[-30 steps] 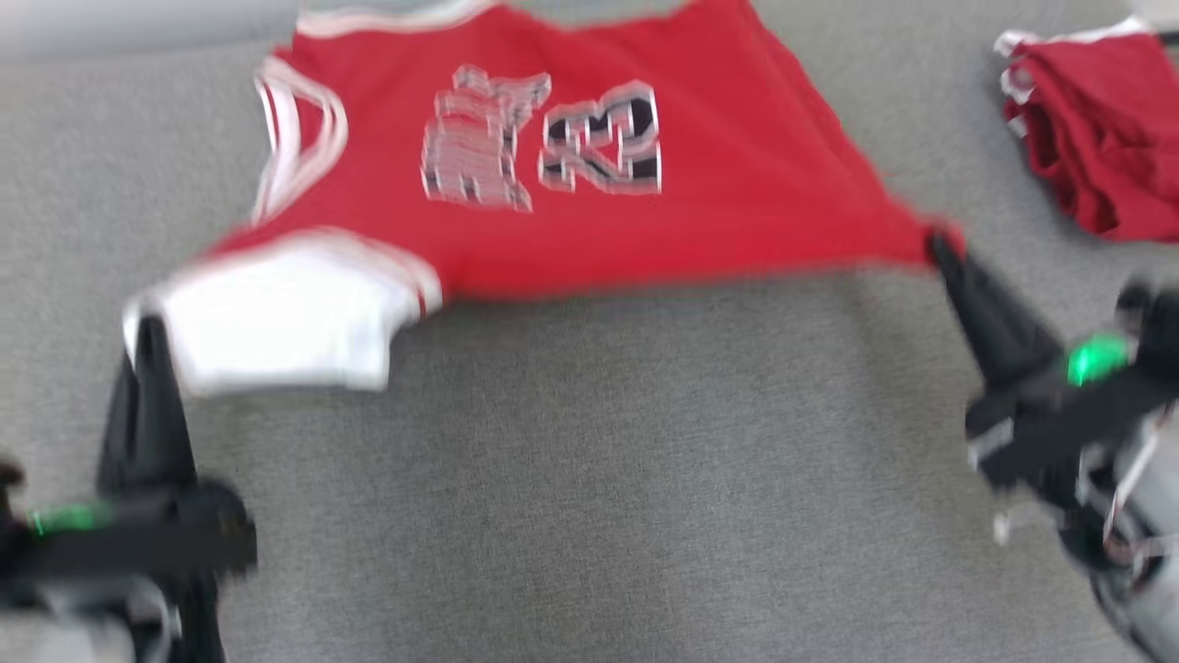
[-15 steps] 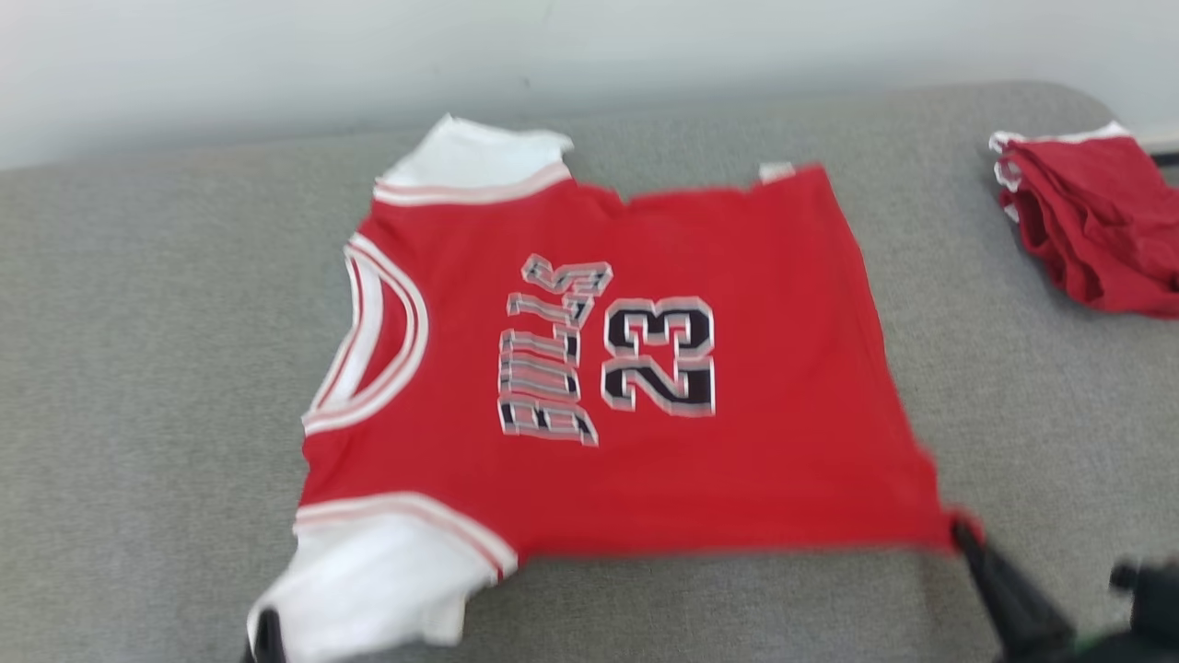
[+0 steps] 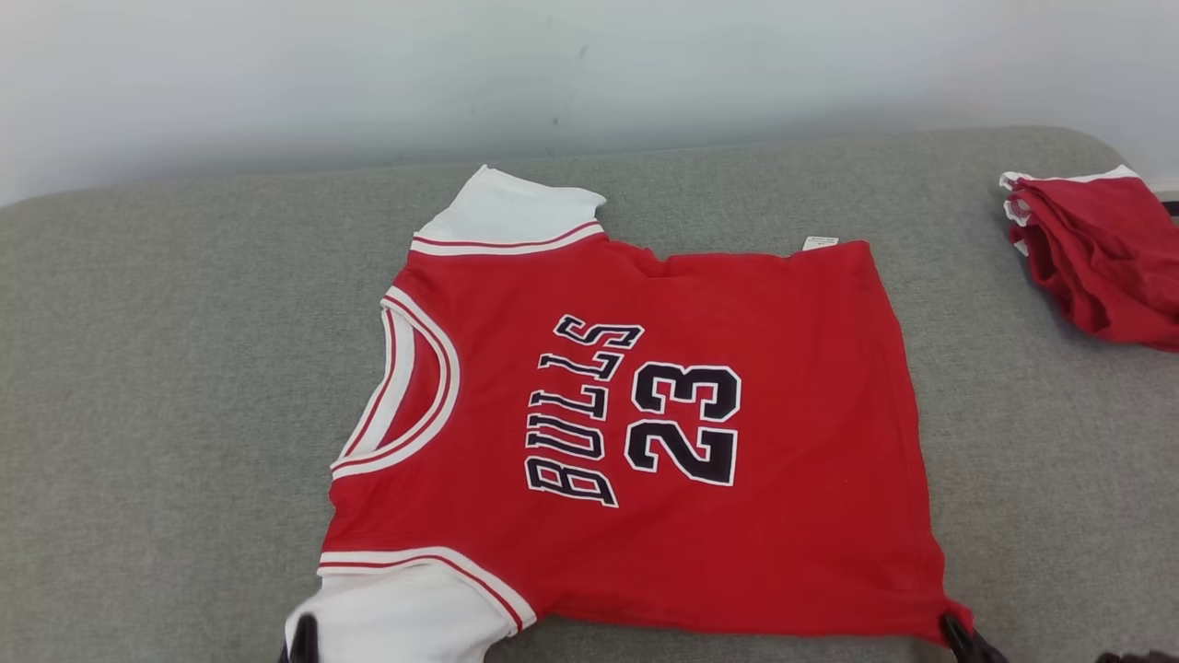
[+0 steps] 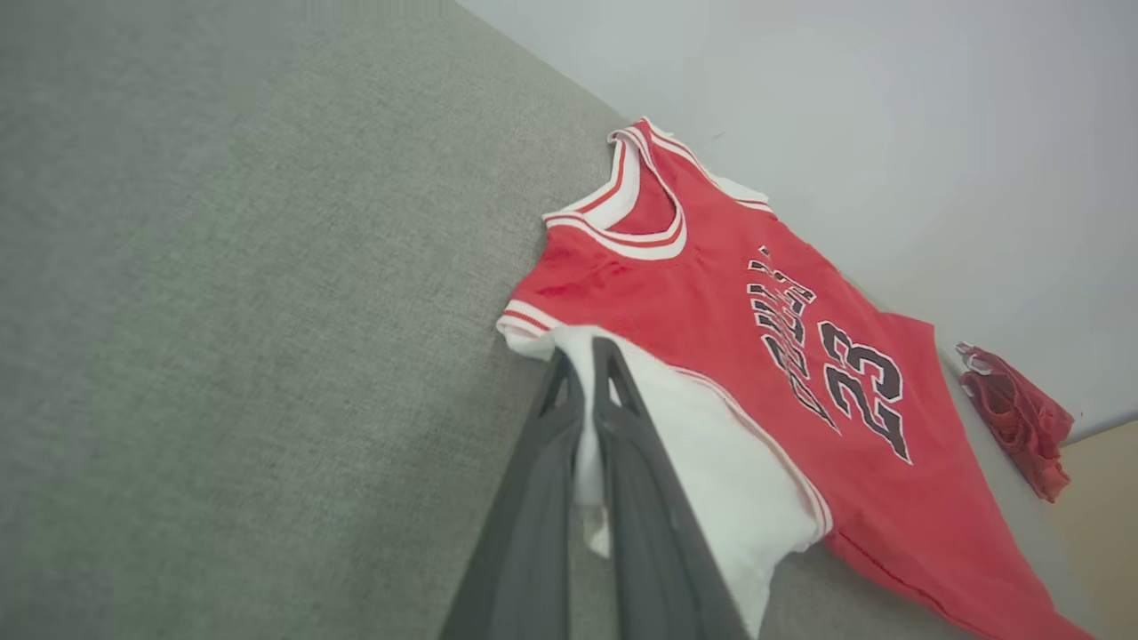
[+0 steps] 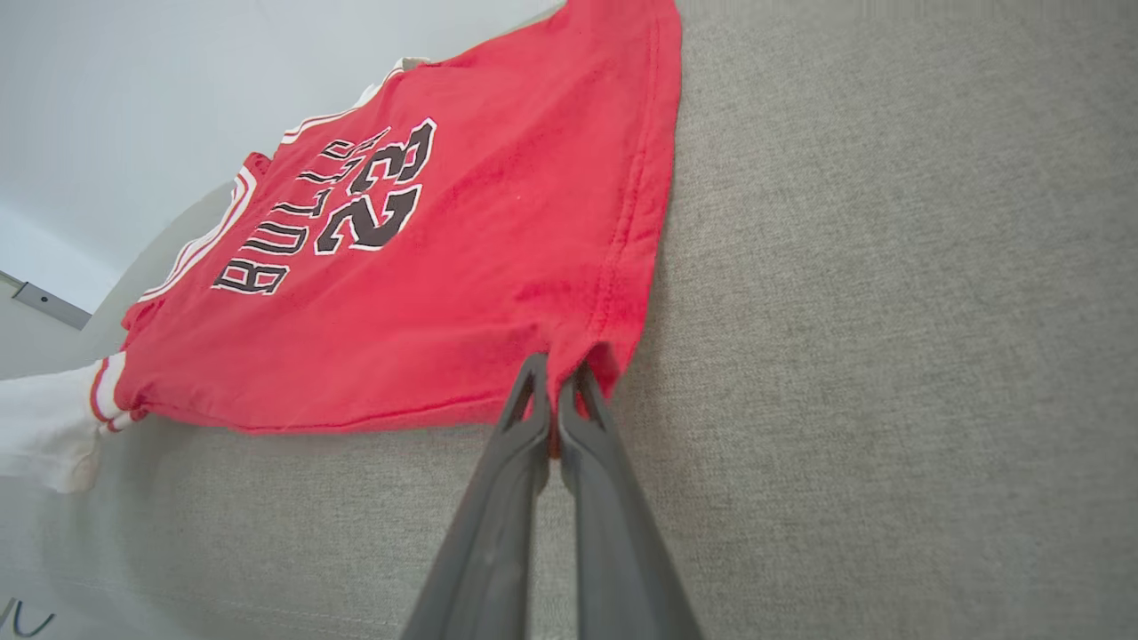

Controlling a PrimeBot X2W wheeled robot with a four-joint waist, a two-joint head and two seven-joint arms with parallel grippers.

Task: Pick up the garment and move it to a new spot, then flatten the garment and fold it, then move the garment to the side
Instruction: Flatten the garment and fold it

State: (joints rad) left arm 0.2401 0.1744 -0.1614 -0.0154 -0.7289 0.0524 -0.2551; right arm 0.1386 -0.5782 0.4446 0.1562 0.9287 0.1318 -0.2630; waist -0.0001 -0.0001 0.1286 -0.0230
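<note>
The red jersey (image 3: 783, 414), printed BULLS 23 in black w/ white edging, is being held spread out on the grey fabric-covered desk (image 3: 166, 368), print up, neck opening toward the robot's left and hem toward its right. The near white sleeve (image 3: 405, 617) is being pinched by the left claw (image 4: 582, 356): in the left wrist view its two dark fingers are being pressed together on the white cloth, w/ a fold of it being bunched btw. them. The near hem corner is being pinched by the right claw (image 5: 556, 373), fingers pressed together on the red fabric, which is being puckered a bit around the tips. In the head view both claws are being cut off by the bottom edge, so the grips there are prob. the same ones, but that can't be judged. The far white sleeve (image 3: 507, 216) is being laid flat toward the pale wall (image 3: 553, 74). A small white tag (image 3: 820, 243) is being shown at the far hem corner. A crumpled red pile (image 3: 1096, 258) w/ white trim is being left well apart at the desk's far right.
</note>
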